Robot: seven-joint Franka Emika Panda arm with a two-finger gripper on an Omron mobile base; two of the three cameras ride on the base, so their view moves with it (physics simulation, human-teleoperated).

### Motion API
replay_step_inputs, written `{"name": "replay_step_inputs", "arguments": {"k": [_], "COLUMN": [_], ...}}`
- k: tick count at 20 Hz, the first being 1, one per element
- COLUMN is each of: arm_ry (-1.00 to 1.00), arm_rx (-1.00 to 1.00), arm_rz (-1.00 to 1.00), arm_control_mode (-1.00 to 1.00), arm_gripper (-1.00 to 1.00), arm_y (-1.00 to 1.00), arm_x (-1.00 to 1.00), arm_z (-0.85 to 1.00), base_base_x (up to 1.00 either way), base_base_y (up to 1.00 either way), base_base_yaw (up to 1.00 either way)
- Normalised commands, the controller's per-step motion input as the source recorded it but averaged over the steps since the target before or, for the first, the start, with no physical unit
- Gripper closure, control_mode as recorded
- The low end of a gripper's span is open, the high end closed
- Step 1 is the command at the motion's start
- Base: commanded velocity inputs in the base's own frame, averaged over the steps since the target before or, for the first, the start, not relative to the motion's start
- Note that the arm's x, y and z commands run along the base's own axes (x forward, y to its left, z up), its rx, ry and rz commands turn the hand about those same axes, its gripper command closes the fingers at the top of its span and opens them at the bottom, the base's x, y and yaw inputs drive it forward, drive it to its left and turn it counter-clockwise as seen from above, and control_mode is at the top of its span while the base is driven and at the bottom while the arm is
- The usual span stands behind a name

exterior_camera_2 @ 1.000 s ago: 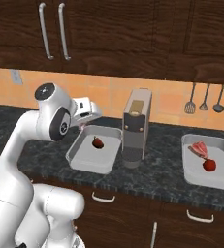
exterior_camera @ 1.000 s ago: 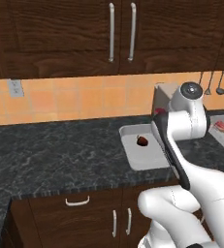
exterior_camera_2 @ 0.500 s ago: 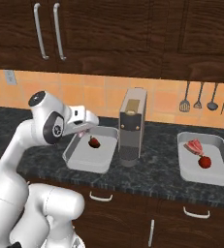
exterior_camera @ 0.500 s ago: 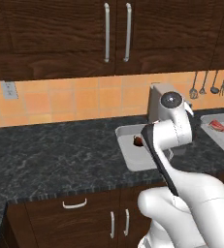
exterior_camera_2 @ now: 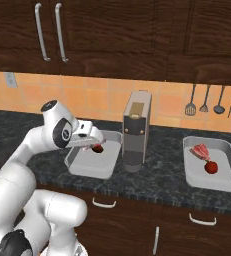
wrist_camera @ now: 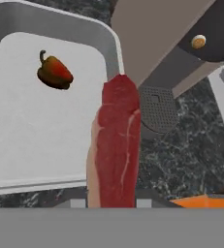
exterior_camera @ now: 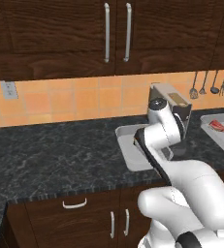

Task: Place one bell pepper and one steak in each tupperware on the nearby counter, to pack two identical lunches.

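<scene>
From the left base camera, the whole scene has slid sideways over the last second, so the base has driven along the counter (exterior_camera: 50,155); the coffee machine (exterior_camera: 170,107) now sits close behind the arm. That puts the near tupperware (exterior_camera: 130,152), just left of the machine, within reach. The far tupperware (exterior_camera: 219,133), right of the machine, already holds a steak and a pepper (that lunch looks packed).

From the right base camera, the arm is folded low, elbow high, with the wrist turned toward the near tupperware and the gripper (exterior_camera_2: 93,144) hanging over its rim beside the machine. A bell pepper (exterior_camera_2: 99,148) lies inside.

In the hand camera, the jaws are clamped shut on the steak (wrist_camera: 116,145), which dangles over the tray's edge nearest the machine, the pepper further off on the tray floor. I judge a short carry inward, then release, finishes the task.
</scene>
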Motion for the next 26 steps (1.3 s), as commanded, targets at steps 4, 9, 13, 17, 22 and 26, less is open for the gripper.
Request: {"name": "replay_step_inputs", "arguments": {"k": [4, 9, 13, 17, 22, 26], "arm_ry": [0.13, 0.01, -0.01, -0.13, -0.02, 0.00], "arm_rx": [0.22, 0.20, 0.12, 0.00, 0.00, 0.00], "arm_rz": [-0.26, -0.20, -0.06, -0.01, 0.00, -0.03], "arm_control_mode": [-1.00, -1.00, -1.00, -1.00, -1.00, -1.00], "arm_gripper": [1.00, 1.00, 1.00, 1.00, 1.00, 1.00], "arm_y": [0.01, 0.23, 0.33, 0.12, 0.13, 0.01], "arm_x": [0.16, 0.31, 0.47, 0.37, 0.22, 0.28], "arm_z": [-0.37, -0.46, -0.37, -0.32, -0.37, -0.24], "base_base_x": [0.00, 0.00, 0.00, 0.00, 0.00, 0.00], "base_base_y": [0.00, 0.00, 0.00, 0.00, 0.00, 0.00], "base_base_yaw": [0.00, 0.00, 0.00, 0.00, 0.00, 0.00]}}
